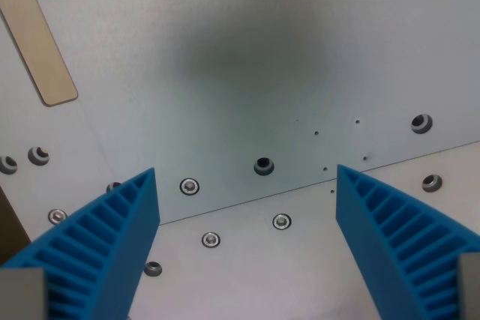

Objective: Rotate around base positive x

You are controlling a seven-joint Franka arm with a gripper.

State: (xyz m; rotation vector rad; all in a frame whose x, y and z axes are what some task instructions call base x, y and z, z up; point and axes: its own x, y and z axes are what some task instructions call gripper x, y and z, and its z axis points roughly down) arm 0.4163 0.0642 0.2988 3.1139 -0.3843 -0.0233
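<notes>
Between fingers (120,222): bare panel (247,73), only flush bolts (190,186).
Upper left: flat wooden strip (37,43) on panel.
Centre: shadow only, nothing standing.

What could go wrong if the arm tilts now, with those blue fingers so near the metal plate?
A tilt could dip one of the blue fingers into the metal plate or catch a screw head just beneath them. The wooden stick at the wrist view's upper left might be swept if the arm swings that way. The fingers hold nothing, so nothing can drop.

Wrist view, close above table (247,73)
</notes>
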